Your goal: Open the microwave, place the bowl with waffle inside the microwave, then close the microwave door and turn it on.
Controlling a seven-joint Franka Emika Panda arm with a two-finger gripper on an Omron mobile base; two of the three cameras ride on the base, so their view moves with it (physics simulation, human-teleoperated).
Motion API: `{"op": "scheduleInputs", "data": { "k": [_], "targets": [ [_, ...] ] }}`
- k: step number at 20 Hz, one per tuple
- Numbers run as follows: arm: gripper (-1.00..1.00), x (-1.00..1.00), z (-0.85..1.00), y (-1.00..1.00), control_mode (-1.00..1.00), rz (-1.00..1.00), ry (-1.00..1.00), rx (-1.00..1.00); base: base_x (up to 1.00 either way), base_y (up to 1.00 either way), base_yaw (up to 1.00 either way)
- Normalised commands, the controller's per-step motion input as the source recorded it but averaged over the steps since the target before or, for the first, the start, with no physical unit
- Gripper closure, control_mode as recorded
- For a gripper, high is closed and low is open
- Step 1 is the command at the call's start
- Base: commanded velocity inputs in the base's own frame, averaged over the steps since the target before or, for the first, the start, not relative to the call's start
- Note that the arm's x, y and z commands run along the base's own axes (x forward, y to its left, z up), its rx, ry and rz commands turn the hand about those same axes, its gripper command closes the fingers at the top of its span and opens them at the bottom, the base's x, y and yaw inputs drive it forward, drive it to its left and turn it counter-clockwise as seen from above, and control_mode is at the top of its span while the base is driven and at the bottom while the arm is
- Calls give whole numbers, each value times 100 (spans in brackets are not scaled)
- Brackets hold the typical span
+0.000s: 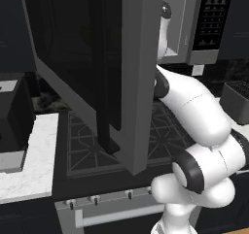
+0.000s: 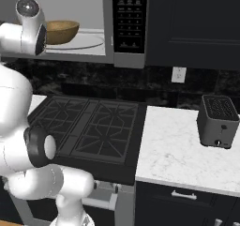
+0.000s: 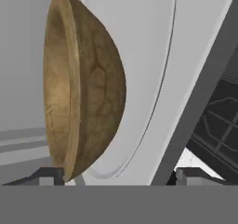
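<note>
Bowl, brown wooden round one (image 2: 61, 31), sits on the white round turntable plate (image 2: 86, 43) inside the big grey microwave (image 2: 110, 56), so the food can spin and heat there. Waffle can't be made out in it. In hand view the bowl (image 3: 83, 86) fills 9 to 12 o'clock, tipped on its side only bc the hand is rolled.

Pincer (image 3: 114, 176) is wide: its two dark tips stand far apart at 6 o'clock, w/ the bowl's low edge near the left tip (image 3: 51, 175) but not pinched. I think the bowl is let go and resting on its own.

Microwave door, dark glass in grey frame (image 1: 104, 77), swings far out at 10 o'clock in left base view, leaving room for the white arm (image 1: 194, 107) to reach in.

Next, I'd guess: pull hand out w/o bumping bowl, then shut door, then press black button panel (image 2: 130, 18).
</note>
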Motion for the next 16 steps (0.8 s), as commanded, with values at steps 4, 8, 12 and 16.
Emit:
{"op": "scheduleInputs", "data": {
  "k": [4,8,12,16],
  "targets": [
    [-100,-100,6,-37,-100,0,-49,4,0,0,0],
    [-100,-100,6,-76,-100,-5,-37,8,0,0,0],
    [-100,-100,0,-88,-100,-11,-11,2,0,0,0],
    [-100,-100,0,-76,-100,-6,0,-2,0,0,0]
  ]
}}
